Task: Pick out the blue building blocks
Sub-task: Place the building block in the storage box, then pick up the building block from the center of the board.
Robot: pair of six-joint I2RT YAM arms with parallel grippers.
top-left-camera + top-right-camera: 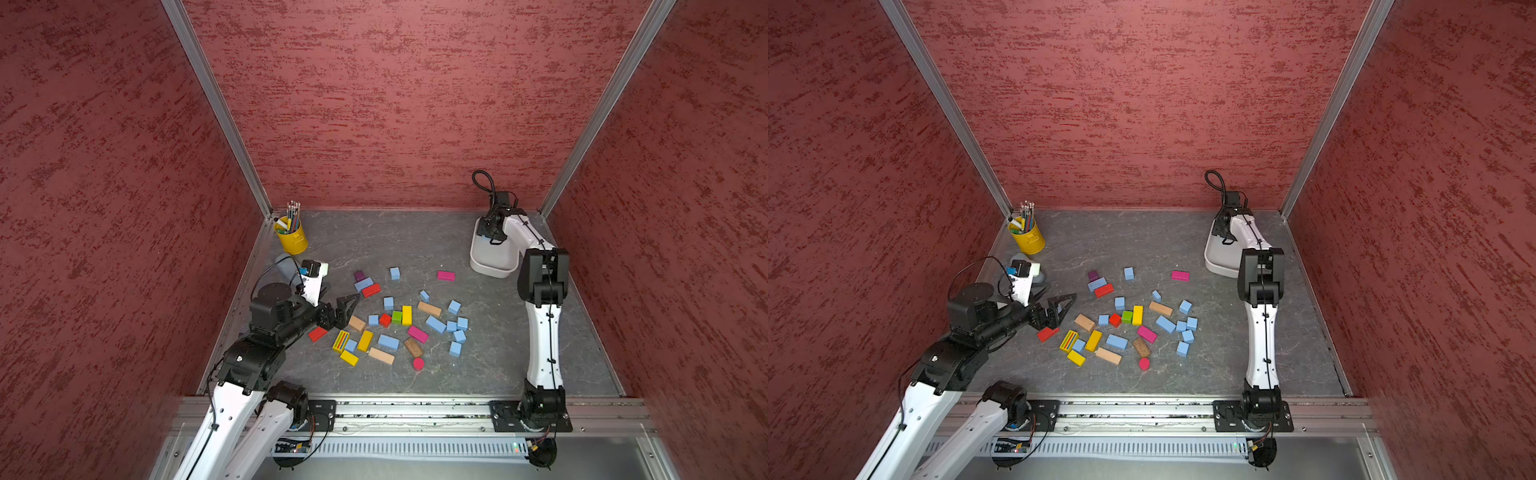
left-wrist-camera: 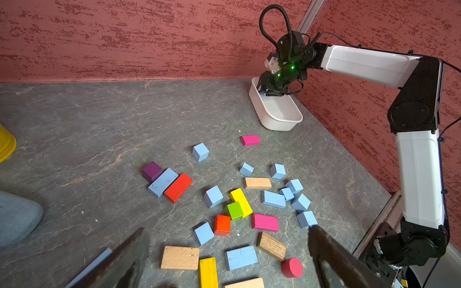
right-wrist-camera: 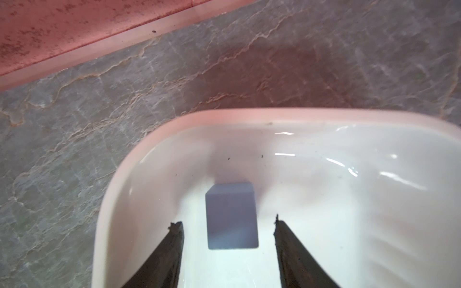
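Cube in bin: blue cube (image 3: pixel 232 217) sits inside the white tub (image 3: pixel 249 114), with the right gripper (image 3: pixel 227 222) jaws apart and a gap on both sides of it.
No long axis on the cube; its faces are square to the fingers. Tub is at the far right corner of the table (image 1: pixel 415 241). At the pile's left edge the left gripper (image 1: pixel 348 311) is spread wide. On the table I count fourteen blue blocks (image 1: pixel 435 324): ten cubes, four bricks. The brick (image 1: pixel 363 284) by the purple cube (image 1: pixel 359 275) lies diagonal, flush against a red brick (image 1: pixel 371 290).
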